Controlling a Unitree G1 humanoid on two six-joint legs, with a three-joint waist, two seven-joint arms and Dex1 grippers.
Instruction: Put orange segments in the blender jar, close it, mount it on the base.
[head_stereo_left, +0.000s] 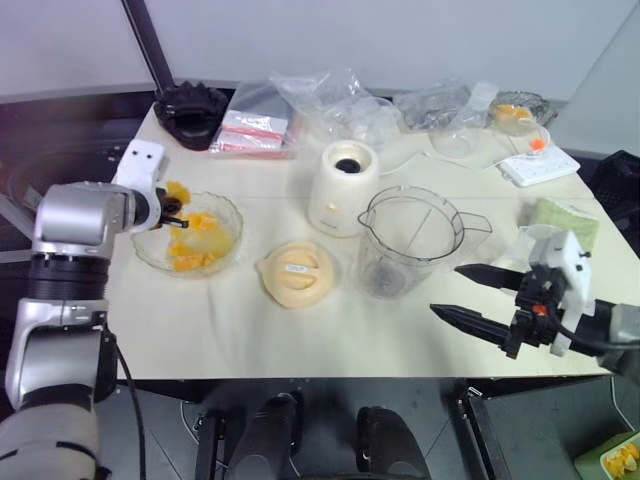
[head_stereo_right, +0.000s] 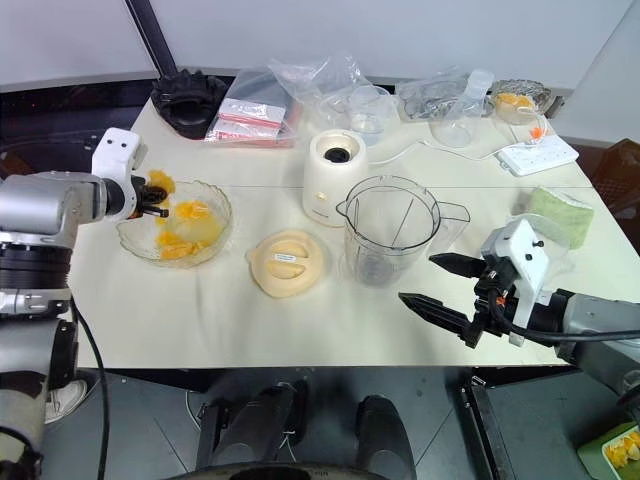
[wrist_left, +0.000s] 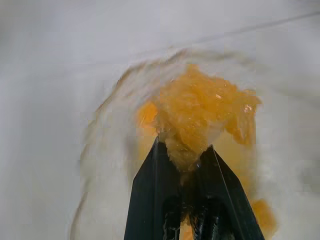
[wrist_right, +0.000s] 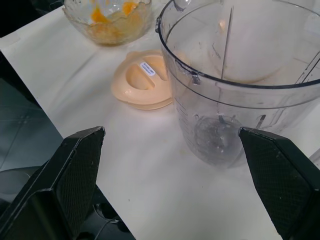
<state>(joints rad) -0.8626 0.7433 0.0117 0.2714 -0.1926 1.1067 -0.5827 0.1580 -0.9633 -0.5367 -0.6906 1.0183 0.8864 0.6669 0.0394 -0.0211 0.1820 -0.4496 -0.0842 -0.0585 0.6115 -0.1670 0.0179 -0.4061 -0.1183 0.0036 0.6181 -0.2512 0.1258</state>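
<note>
- Jar (head_stereo_left: 410, 240) — clear, smooth plastic, glossy at the rim.
- Base (head_stereo_left: 343, 188) — cream plastic, smooth with a soft sheen.
- Lid (head_stereo_left: 297, 272) — pale yellow plastic, matt.
- Bowl (head_stereo_left: 190, 235) — clear scalloped glass, wet inside.
- Segments (wrist_left: 200, 115) — wet, pulpy, glistening.
- Counter (head_stereo_left: 250, 330) — matt cream covering, smooth like paper or cloth.
- Bags (head_stereo_left: 320, 105) — thin crinkled clear plastic, shiny.
- Right fingers (wrist_right: 75, 170) — black, matt, finely textured pads.

Wet yellow-orange segments (head_stereo_left: 190, 255) fill the scalloped clear glass bowl (head_stereo_left: 228, 238); beside it, a round cream-yellow lid (head_stereo_left: 297, 272) on the cream tabletop (head_stereo_left: 200, 330).
</note>
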